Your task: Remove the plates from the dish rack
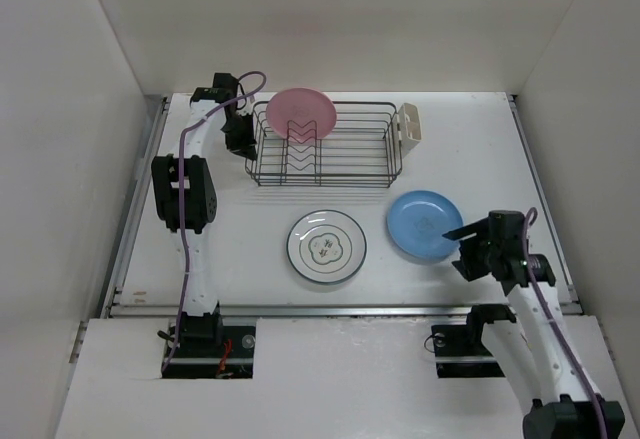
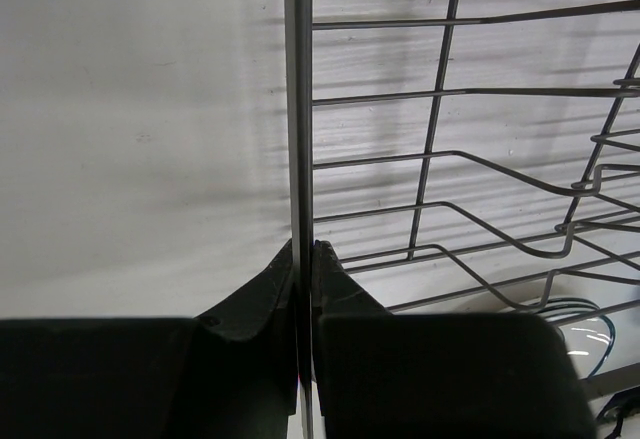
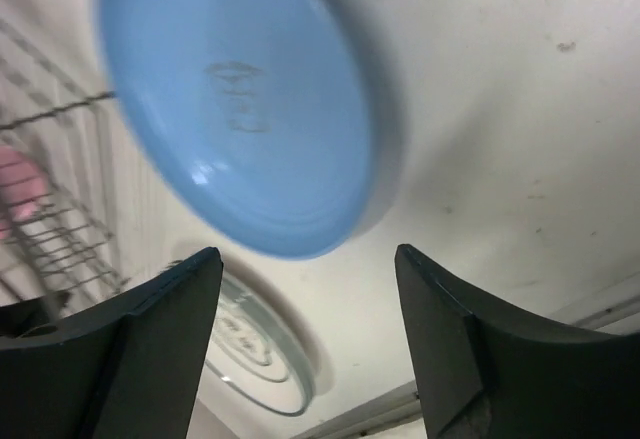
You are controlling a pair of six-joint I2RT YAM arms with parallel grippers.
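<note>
Pinching dish rack end wire, left gripper

walls: plain white | table: white | light: even

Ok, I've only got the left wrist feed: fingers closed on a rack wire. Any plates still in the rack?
Observer: One. The pink plate stands upright in the dish rack, near its left end, the end that the left gripper is clamped on.
Operator: Where's the blue one?
Observer: The blue plate lies flat on the table in front of the rack's right end, beside the green-rimmed white plate.
Operator: And the right arm?
Observer: The right gripper is open and empty, hovering at the blue plate's near right edge.
</note>
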